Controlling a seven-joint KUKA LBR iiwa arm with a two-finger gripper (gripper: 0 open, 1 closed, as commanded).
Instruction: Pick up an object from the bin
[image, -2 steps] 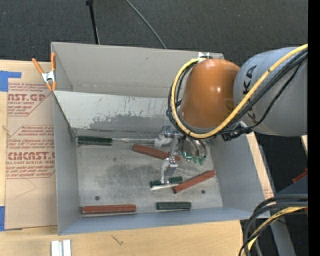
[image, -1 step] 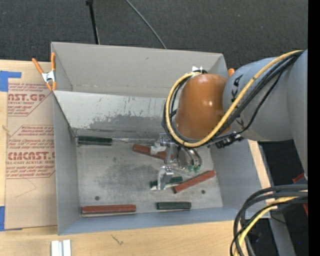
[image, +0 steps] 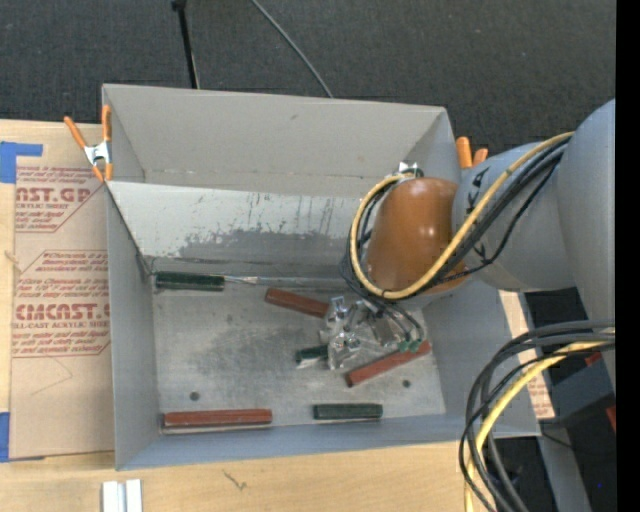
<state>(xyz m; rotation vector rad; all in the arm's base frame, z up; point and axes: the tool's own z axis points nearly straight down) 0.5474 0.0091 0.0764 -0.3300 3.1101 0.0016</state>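
My gripper (image: 346, 334) is low in the right half of the bin, under the orange wrist cover. A short dark green stick (image: 311, 353) lies on the floor just to its left, touching or nearly touching it. A red-brown stick (image: 386, 364) lies slanted just below and to the right of the gripper, its upper end partly hidden. Another red-brown stick (image: 295, 299) rests slanted a little up and to the left of the gripper.
A dark green stick (image: 190, 282) lies along the back wall at the left. A red stick (image: 217, 419) and a dark green stick (image: 347, 411) lie by the front wall. The arm and its cables cover the bin's right rim.
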